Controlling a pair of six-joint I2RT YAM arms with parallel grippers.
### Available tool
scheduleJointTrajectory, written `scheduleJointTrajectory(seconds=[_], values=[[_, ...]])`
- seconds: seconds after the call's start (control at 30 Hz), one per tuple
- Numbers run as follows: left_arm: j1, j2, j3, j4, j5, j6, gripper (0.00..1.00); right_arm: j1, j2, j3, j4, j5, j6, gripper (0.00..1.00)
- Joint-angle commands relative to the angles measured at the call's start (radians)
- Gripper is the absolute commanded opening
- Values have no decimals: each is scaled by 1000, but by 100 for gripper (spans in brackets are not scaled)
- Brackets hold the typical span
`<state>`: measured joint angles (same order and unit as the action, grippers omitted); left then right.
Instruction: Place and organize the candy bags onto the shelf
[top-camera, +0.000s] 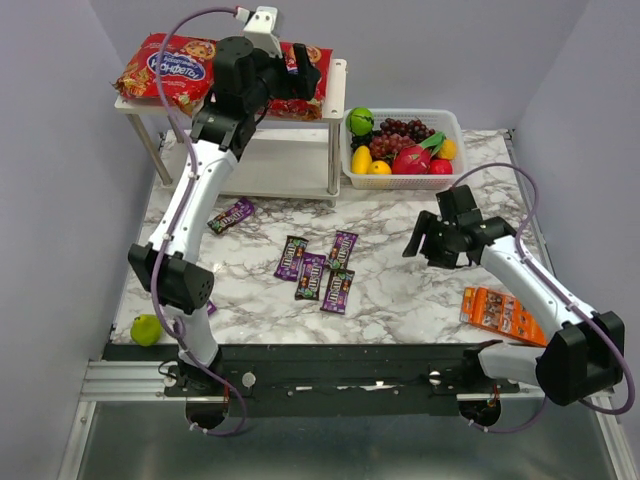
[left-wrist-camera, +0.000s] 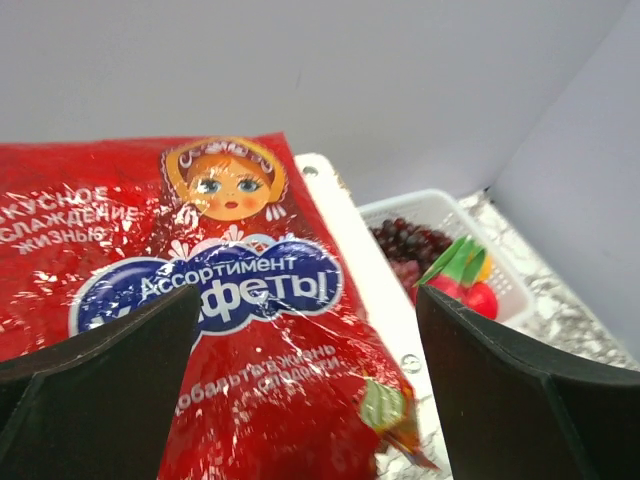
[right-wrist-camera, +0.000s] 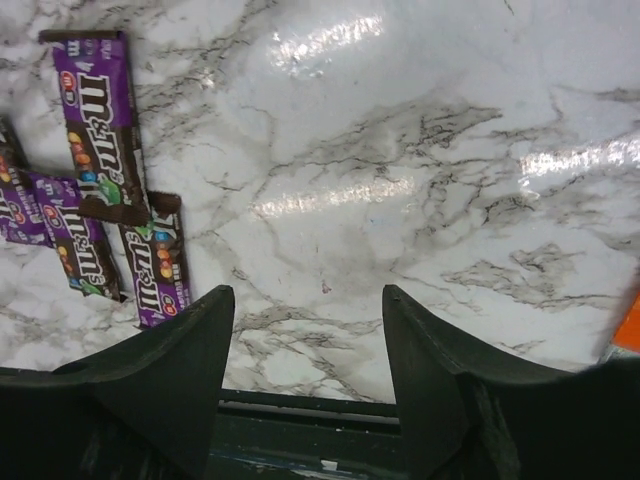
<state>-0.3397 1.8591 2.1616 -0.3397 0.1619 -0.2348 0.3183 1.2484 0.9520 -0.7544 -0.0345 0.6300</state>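
Find right red bag (top-camera: 300, 105) and left red bag (top-camera: 165, 70) already up on top board of shelf (top-camera: 336, 80), upper left of top view, lying flat side by side; can't tell if touching. See left gripper (top-camera: 300, 70) up there too, jaws spread wide either side of right bag's blue logo in left wrist view, clamping nothing. See right gripper (top-camera: 430, 245) right of centre, likewise wide open over bare patch of marble table (top-camera: 400, 290), holding nothing. Small purple packets (top-camera: 311, 277) not part of job, stay on table: four bunched and partly overlapping at centre of top view, plus lone packet (top-camera: 231, 215) at centre left, nearer shelf; poss. a sixth behind left arm (top-camera: 190, 215), too hidden to say. Expect packets v. light, thin, slick-wrapped, w/ lumpy hard candy inside: some body, but prone to skid on polished stone. If ever picking them up, best to pinch across narrow width near mid-length, coming straight down, rather than by floppy crimped ends. Would start w/ a topmost or outlying one to avoid dragging neighbours. Treat red bags as soft, glossy pillows w/ loose contents, likely to sag and slip if lifted by an edge; for any straightening, nudge or grip mid-body across short side.
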Motion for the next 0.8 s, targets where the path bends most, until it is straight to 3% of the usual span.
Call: scheduleJointTrajectory(seconds=[0.0, 0.13, 0.37, 0.63, 0.77], values=[[2, -149, -31, 2, 25, -47, 99, -5, -46, 48, 1, -21, -41, 78], [2, -279, -112, -25, -18, -69, 99, -5, -85, 59, 21, -59, -78, 85], [28, -569, -437, -128, -149, -167, 99, -5, -132, 86, -3, -129, -72, 87], [53, -849, -770, -287, -154, -270, 99, -5, -283, -61, 194, -266, -12, 87], [53, -957, -1036, -320, -114, -334, 99, -4, -311, -107, 195, -277, 14, 87]])
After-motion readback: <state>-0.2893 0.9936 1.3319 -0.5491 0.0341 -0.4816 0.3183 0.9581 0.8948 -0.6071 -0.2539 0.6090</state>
